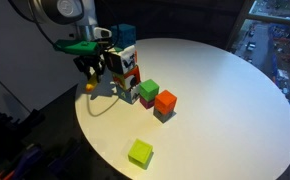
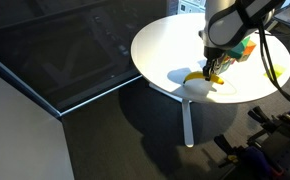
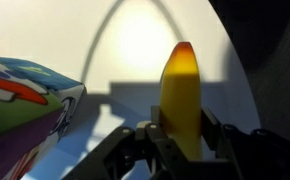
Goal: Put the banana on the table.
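The gripper (image 3: 182, 138) pinches the banana (image 3: 182, 90) over the table (image 1: 225, 90), near its edge; lower it gently, clear of the blocks (image 1: 145, 88) to the right; release only once it rests.

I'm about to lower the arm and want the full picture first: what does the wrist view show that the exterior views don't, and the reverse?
Wrist view only: the gripper jaws closed on both sides of the small curved yellow banana. Exterior view only: the green cube, orange cube and yellow-green cube, apart from the gripper. Both: the banana held near the rim of the round white table, beside colourful blocks.
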You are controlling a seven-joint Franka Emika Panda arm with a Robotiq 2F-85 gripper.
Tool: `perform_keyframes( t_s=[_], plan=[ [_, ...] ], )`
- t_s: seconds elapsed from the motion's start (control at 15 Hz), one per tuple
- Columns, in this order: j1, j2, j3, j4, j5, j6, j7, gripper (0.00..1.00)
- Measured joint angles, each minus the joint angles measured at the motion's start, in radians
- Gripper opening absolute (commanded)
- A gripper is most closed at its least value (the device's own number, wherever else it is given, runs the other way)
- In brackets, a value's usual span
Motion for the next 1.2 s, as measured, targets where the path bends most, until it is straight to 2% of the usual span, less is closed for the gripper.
perform_keyframes(
  t_s=[0.07,0.13,0.2,0.47,1.2],
  plan=[
    [0.000,0.000,0.000,0.000,0.000,0.000,0.000,0.17],
    [0.000,0.001,0.000,-0.001,0.000,0.000,0.000,0.67],
    [0.000,0.002,0.000,-0.001,0.000,0.000,0.000,0.68],
    [0.000,0.003,0.000,-0.001,0.000,-0.003,0.000,0.99],
    [-0.007,-0.036,0.000,-0.003,0.004,-0.020,0.000,1.00]
  ],
)
